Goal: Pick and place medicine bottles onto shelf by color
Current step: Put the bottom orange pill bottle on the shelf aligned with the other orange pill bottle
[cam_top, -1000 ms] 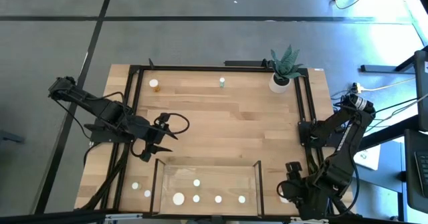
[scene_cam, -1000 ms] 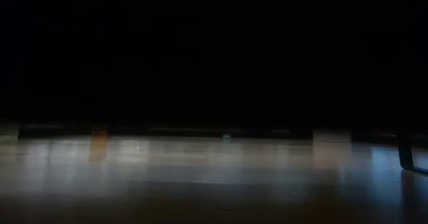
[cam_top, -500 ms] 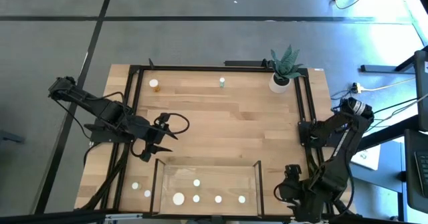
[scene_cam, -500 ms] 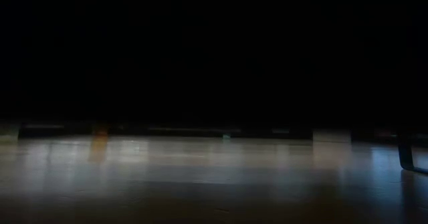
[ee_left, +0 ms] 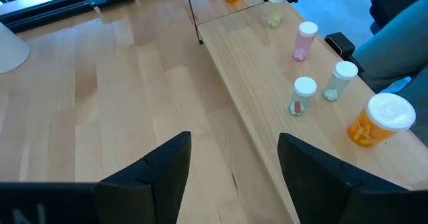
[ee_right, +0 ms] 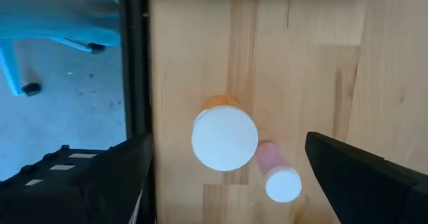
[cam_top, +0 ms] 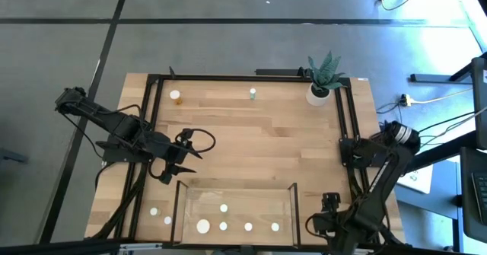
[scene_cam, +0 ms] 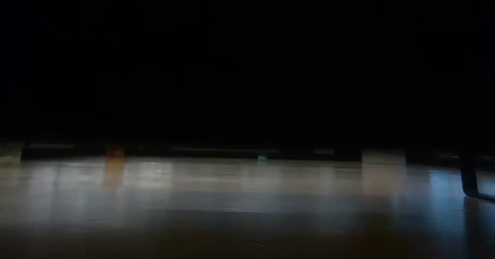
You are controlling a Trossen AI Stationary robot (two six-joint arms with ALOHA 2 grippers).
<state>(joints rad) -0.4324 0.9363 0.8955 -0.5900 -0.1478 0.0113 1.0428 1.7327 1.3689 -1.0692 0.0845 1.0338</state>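
Observation:
The shelf (cam_top: 236, 198), a light-wood board with dark end bars, lies at the table's near edge. Several white-capped medicine bottles (cam_top: 224, 226) stand on it, also seen in the left wrist view (ee_left: 304, 93). Two more bottles (cam_top: 160, 215) stand left of the shelf. At the far edge stand an amber one (cam_top: 175, 95) and a green one (cam_top: 253, 94). My right gripper (ee_right: 231, 150) hangs open, pointing down, over a wide orange bottle (ee_right: 225, 138) and a small pink bottle (ee_right: 281, 180) at the near right corner, one finger on either side. My left gripper (ee_left: 234, 164) waits open above the table's left part.
A white pot with a spiky green plant (cam_top: 323, 81) stands at the far right corner. A black frame bar (ee_right: 136, 70) runs close beside the orange bottle. The middle of the tabletop (cam_top: 259, 137) is bare wood.
My right gripper has sunk toward the two bottles at the near right corner, drifting toward the near edge and rolling a little.

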